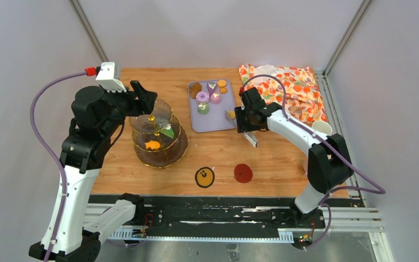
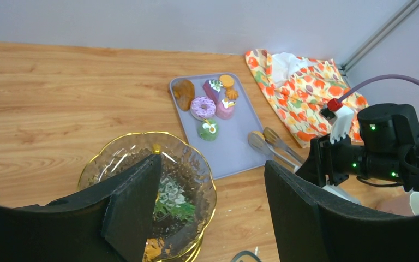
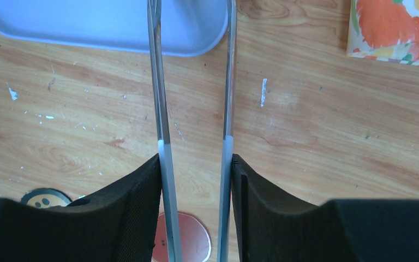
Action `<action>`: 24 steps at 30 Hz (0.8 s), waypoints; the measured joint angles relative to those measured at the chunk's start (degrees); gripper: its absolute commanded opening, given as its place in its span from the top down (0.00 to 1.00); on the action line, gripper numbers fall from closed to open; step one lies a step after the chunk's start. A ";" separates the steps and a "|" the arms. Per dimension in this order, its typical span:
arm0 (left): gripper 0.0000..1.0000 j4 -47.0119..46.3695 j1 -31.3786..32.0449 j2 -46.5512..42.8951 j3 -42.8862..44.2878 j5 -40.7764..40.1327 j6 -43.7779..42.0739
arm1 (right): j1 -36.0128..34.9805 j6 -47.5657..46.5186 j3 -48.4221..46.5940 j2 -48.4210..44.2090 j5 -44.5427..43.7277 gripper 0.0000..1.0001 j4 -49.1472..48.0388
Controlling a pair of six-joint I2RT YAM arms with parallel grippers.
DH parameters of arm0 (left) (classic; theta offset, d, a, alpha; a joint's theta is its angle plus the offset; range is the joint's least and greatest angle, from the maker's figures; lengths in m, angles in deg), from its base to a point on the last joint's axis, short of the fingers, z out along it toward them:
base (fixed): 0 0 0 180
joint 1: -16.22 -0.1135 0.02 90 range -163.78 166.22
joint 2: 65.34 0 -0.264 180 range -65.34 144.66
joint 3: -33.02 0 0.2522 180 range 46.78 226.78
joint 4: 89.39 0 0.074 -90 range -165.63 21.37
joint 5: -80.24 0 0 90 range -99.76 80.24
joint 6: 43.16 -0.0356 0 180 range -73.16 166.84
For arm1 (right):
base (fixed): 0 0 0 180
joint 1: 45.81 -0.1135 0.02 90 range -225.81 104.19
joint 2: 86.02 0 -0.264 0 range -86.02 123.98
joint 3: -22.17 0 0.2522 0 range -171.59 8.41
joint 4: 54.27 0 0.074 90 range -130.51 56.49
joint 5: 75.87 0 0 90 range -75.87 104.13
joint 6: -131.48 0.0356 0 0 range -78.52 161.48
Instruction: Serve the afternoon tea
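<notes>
Silver metal tongs (image 3: 161, 109) are pinched by the right hand (image 3: 196, 164), likely for lifting colourful toy pastries (image 2: 203, 107) off the lilac rectangular tray (image 2: 234, 153). The left hand (image 2: 211, 172) is spread.

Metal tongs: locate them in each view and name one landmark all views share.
Top external: metal tongs right of centre, tips at the lilac tray's right edge.
Left wrist: tongs centre-right, at the tray's right edge.
Right wrist: tongs' two arms up the middle, held in the right tool.
Shared landmark: the lilac tray.
</notes>
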 measured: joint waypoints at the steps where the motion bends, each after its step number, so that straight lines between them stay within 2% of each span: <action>1: 0.26 0.00 0.00 0.00 0.00 -0.09 -0.04 | -0.11 0.00 -0.28 0.50 -0.22 0.54 -0.20; 11: 0.26 0.02 0.00 -0.35 0.00 -0.96 -0.46 | -2.29 -1.01 -3.63 3.23 -3.50 0.59 -0.48; 17: 0.26 0.02 0.00 -0.57 -0.02 -1.09 -0.48 | -4.15 -2.38 -3.82 3.85 -6.25 0.53 -0.07; 24: 0.26 0.02 0.00 -0.61 -0.07 -1.11 -0.48 | -4.52 -3.04 -4.37 5.33 -7.02 0.52 0.48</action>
